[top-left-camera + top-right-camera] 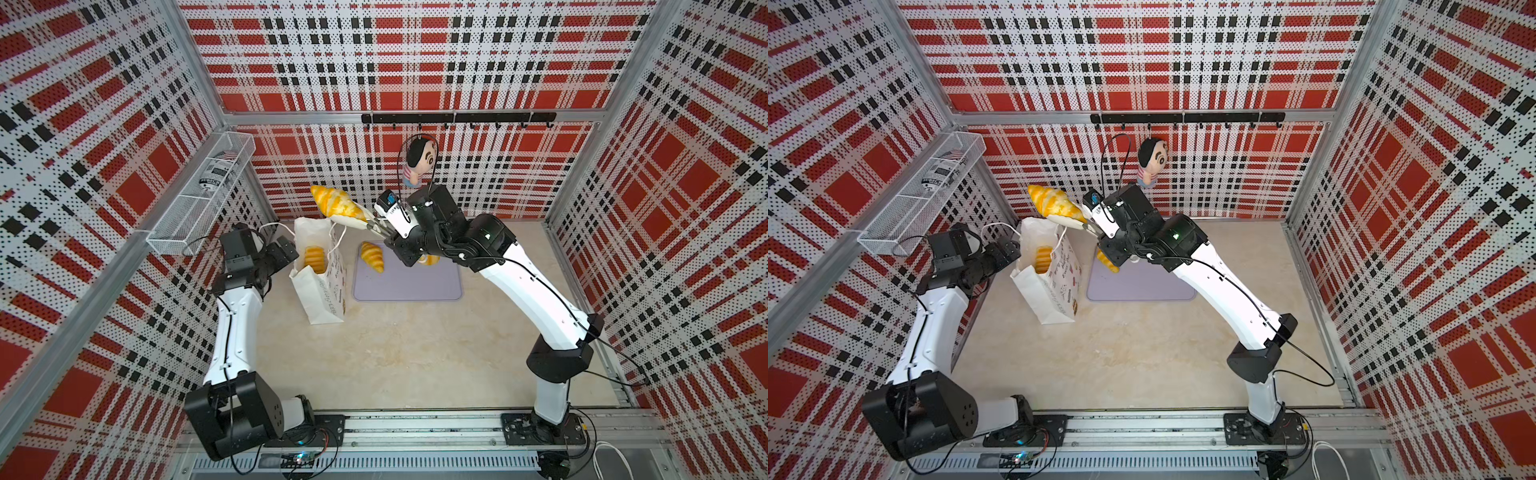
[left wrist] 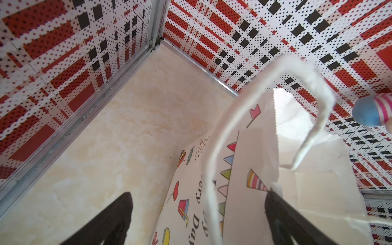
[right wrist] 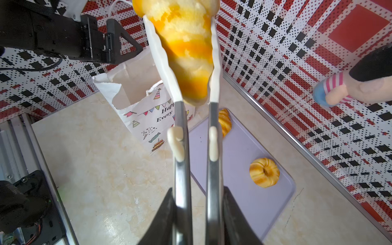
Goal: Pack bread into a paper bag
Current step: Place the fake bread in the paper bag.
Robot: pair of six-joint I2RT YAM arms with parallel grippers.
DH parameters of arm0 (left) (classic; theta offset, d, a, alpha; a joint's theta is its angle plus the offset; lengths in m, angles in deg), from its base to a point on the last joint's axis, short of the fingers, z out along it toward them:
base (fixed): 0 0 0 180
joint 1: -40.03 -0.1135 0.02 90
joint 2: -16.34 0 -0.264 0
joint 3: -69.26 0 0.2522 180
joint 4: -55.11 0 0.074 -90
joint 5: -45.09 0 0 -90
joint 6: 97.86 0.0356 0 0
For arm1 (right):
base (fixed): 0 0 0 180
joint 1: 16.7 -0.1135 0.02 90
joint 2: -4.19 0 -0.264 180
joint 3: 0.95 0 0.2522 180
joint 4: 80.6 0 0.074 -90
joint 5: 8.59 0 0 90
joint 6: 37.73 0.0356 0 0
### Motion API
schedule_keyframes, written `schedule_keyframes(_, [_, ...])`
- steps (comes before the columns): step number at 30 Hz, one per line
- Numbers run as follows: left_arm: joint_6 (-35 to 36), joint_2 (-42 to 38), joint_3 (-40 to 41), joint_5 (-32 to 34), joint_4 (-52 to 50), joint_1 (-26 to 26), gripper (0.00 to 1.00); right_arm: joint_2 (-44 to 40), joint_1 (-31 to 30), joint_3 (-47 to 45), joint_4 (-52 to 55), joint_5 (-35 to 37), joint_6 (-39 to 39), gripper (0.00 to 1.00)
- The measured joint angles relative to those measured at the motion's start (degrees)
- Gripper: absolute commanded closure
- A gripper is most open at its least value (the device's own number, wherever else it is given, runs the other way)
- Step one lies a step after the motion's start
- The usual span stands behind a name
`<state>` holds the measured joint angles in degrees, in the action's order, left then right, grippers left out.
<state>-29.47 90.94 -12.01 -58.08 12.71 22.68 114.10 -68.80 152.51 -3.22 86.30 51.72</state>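
The right gripper (image 1: 388, 237) was clamped on the grips of the tongs (image 3: 180, 169), and their white tips pinched a croissant (image 1: 336, 203) by its narrow end. The croissant hung high over the far rim of the bag (image 1: 320, 291), well apart from the paper, with free air all round it. The bag stood upright on the table (image 1: 395, 353) with its mouth open and its jagged rim spread into a rough rectangle; a roll (image 1: 314, 257) lay inside against the left wall.

The left gripper (image 1: 289, 249) sat at the bag's left rim with its fingers (image 2: 118, 212) spread wide. The printed wall and a cord handle (image 2: 327, 99) stood between them, one fingertip right at the rim; contact could not be told.

A narrow strip of table parted the bag's right wall from the left edge of the tray (image 1: 415, 286). A second croissant (image 1: 371, 257) lay near the tray's far left corner, and the bun (image 3: 264, 175) farther along it under the right arm. The tray's far edge ran close to the back wall (image 1: 478, 187). The broadest stretch of table lay between bag, tray and the front rail (image 1: 415, 424).
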Motion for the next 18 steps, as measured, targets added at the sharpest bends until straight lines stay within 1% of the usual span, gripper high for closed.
schedule_keyframes(6, [-1.4, -0.1, 0.3, 0.1, 0.5, 3.0, 0.01, 2.8, -0.3, 0.4, -3.0, -3.9, 1.4, 0.75])
schedule_keyframes(11, [-2.4, -2.1, 1.4, 0.5, 0.7, 3.3, 0.0, 5.4, -2.0, 1.0, -4.3, -6.1, 2.9, 0.75])
schedule_keyframes(18, [-3.5, -7.3, 1.5, 1.8, -0.2, 3.3, 0.0, 5.7, -3.5, 1.9, -5.6, -7.1, 3.9, 0.75])
